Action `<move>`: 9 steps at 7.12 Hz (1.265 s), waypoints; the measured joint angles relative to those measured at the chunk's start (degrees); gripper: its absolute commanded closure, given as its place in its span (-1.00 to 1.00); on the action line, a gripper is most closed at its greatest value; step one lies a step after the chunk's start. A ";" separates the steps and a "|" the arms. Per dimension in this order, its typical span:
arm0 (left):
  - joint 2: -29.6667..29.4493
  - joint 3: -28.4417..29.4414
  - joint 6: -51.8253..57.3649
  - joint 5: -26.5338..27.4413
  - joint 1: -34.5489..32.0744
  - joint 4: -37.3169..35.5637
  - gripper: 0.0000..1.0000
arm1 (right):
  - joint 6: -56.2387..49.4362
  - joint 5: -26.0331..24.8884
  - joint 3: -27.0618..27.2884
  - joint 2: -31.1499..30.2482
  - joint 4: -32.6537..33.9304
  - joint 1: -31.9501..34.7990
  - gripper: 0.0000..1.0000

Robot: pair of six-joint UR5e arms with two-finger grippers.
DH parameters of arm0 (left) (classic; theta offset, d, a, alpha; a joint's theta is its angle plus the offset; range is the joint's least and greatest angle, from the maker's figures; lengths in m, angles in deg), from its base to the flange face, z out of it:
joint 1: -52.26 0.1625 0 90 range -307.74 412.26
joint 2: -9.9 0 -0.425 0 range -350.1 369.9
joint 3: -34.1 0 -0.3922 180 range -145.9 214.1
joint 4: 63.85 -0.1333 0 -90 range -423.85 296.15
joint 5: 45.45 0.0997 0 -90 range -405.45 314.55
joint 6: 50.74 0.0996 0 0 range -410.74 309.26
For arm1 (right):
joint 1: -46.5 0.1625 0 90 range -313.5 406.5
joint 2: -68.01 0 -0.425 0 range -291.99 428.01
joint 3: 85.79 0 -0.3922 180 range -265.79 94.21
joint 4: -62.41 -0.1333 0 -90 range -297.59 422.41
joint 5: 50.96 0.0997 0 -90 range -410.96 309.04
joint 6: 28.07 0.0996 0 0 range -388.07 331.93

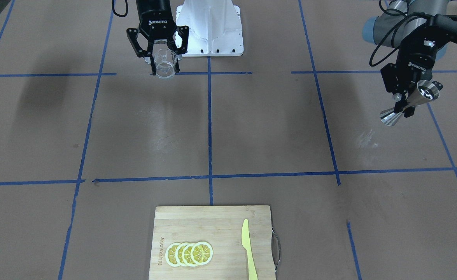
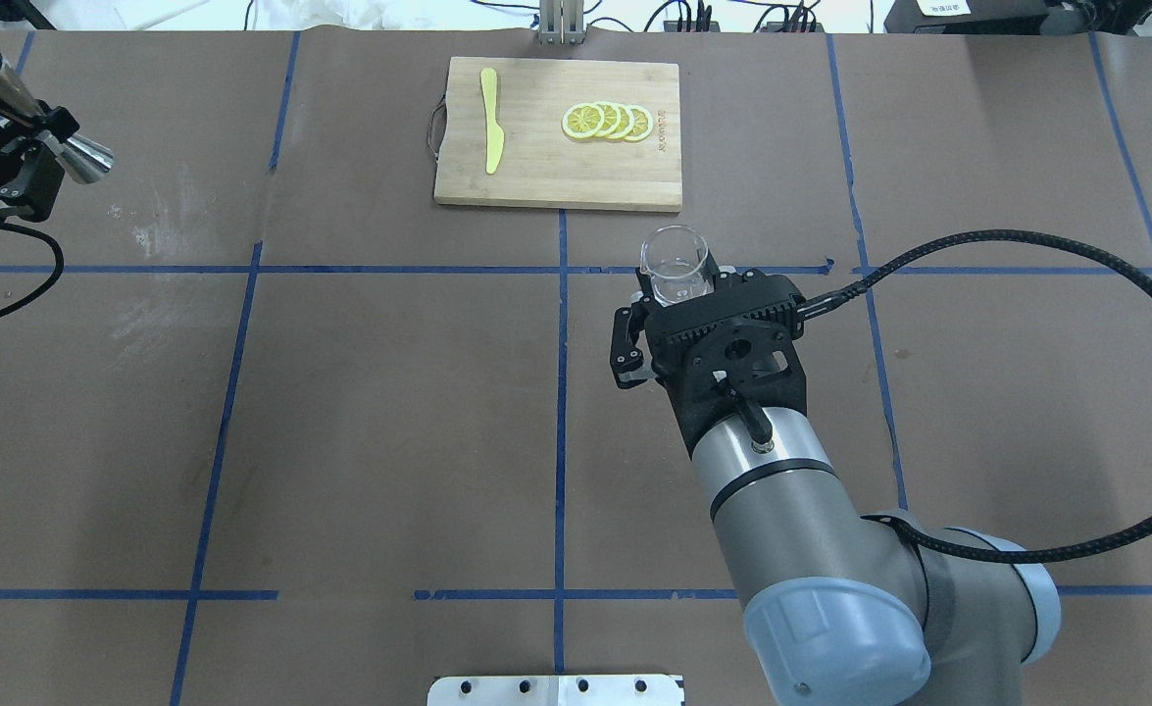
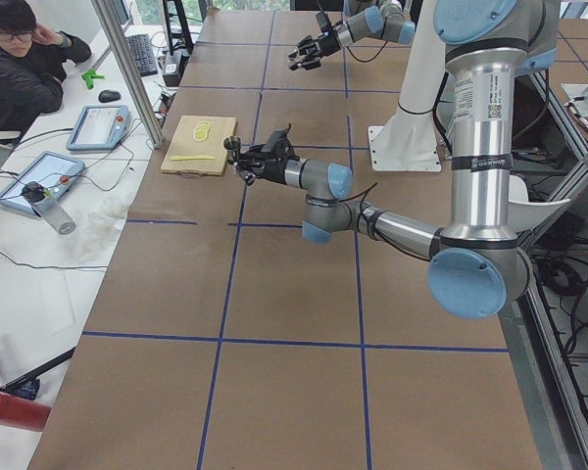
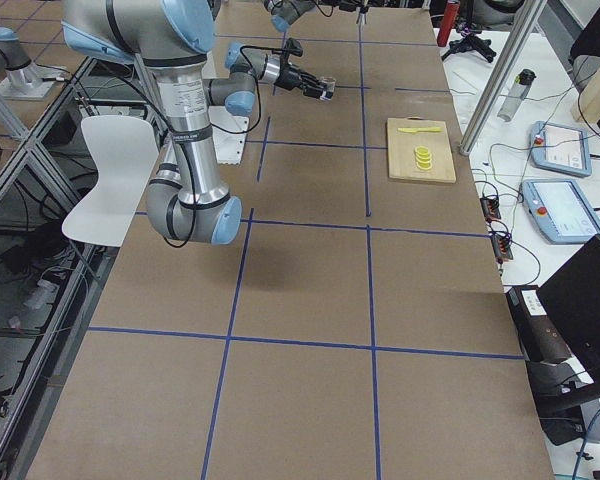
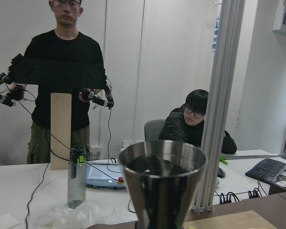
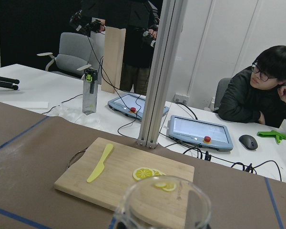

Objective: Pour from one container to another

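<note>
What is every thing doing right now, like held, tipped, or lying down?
clear cup, held upright in the air, looks empty.
right gripper, jaws shut on the clear cup.
steel jigger, held tilted in the air.
left gripper, jaws shut on the steel jigger.
cutting board, lying flat.
lemon slices, overlapping in a row on the cutting board.
yellow knife, lying flat on the cutting board.

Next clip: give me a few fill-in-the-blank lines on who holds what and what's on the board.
The clear cup is held by the robot's ___ arm. The steel jigger is held by its ___ arm. The cutting board carries ___ lemon slices. Beside them lies a yellow ___.
Missing words: right; left; four; knife.
</note>
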 measured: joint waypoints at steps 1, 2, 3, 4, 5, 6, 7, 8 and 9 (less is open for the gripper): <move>0.28 -0.41 0.05 10.40 5.33 -0.48 1.00 | 0.00 0.02 0.00 -0.03 0.00 0.01 1.00; 0.35 -0.50 0.30 19.06 9.72 -0.93 1.00 | 0.00 0.03 0.00 -0.03 0.00 0.03 1.00; 0.42 -0.15 0.61 25.50 12.21 -1.18 1.00 | 0.00 0.03 0.00 0.00 0.00 0.02 1.00; 0.44 0.78 0.84 30.91 13.81 -1.34 1.00 | 0.00 0.04 0.00 0.02 0.00 0.01 1.00; 0.44 2.02 0.96 34.98 15.16 -1.44 1.00 | 0.00 0.03 0.00 0.02 0.00 0.00 1.00; 0.39 3.08 1.38 37.71 16.15 -1.46 1.00 | 0.00 0.04 0.00 0.03 0.00 -0.03 1.00; 0.17 3.64 2.02 39.38 17.02 -1.48 1.00 | 0.00 0.04 0.00 0.03 0.00 -0.02 1.00; -0.16 3.77 2.36 40.31 17.91 -1.54 1.00 | 0.00 0.04 0.00 0.03 0.00 0.00 1.00; -0.35 3.90 2.47 40.61 18.56 -1.81 1.00 | 0.00 0.04 0.00 0.03 0.00 0.03 1.00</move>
